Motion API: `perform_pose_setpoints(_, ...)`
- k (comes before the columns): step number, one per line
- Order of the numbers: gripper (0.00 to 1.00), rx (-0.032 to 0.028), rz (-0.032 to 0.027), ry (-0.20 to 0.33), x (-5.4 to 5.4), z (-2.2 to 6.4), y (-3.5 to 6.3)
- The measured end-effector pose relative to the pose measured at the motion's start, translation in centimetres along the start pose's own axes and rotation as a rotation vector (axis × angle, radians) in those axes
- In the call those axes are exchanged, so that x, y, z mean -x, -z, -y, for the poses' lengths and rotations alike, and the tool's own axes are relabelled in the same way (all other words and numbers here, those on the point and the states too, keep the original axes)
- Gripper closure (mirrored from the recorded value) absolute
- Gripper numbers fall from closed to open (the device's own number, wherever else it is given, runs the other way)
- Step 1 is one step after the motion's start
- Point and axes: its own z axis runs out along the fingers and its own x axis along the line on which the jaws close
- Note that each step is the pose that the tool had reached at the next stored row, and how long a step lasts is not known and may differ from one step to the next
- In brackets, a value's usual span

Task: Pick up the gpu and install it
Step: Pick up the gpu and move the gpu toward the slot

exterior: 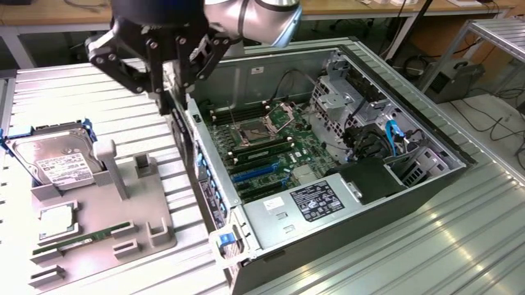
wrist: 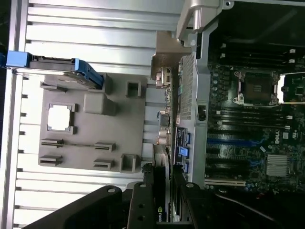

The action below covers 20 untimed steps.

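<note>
My gripper [exterior: 174, 92] hangs over the left wall of the open computer case [exterior: 426, 153], shut on the gpu [exterior: 184, 132]. The gpu is a thin dark card seen edge-on, hanging straight down from the fingers along the case's outer wall. In the wrist view the card [wrist: 160, 212] sits between the two black fingers [wrist: 141, 205] of the gripper [wrist: 164, 193] and shows a small green logo. The motherboard [exterior: 271, 147] with its blue slots [exterior: 258, 173] lies inside the case, toward the exterior view's right of the card.
A grey holder tray [exterior: 123, 203] lies at the exterior view's left of the case. It carries a hard drive [exterior: 58, 161] in a blue frame, a processor chip [exterior: 53, 218] and a green memory stick [exterior: 82, 236]. A power supply [exterior: 316, 200] and a drive cage [exterior: 345, 98] stand inside the case.
</note>
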Motion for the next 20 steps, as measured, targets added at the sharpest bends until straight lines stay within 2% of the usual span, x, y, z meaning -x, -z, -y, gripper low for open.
perform_pose_setpoints(4,0.74,0.0055,-0.0043,0.0,2.2,0.25,2.36)
perform_pose_setpoints(6,0.74,0.0064,-0.0087,0.0,3.3,0.3,2.88)
perform_pose_setpoints(11,0.74,0.0072,-0.0194,-0.001,5.6,0.44,3.09)
perform_pose_setpoints(15,0.74,0.0083,-0.0284,-0.002,8.1,0.6,3.05)
perform_pose_setpoints(17,0.74,0.0085,-0.0328,-0.002,9.0,0.66,3.03)
perform_pose_setpoints(18,0.74,0.0087,-0.0356,-0.002,9.4,0.69,3.03)
perform_pose_setpoints(19,0.74,0.0095,-0.0466,-0.004,11.0,0.79,2.94)
perform_pose_setpoints(20,0.74,0.01,-0.0551,-0.004,12.1,0.88,2.75)
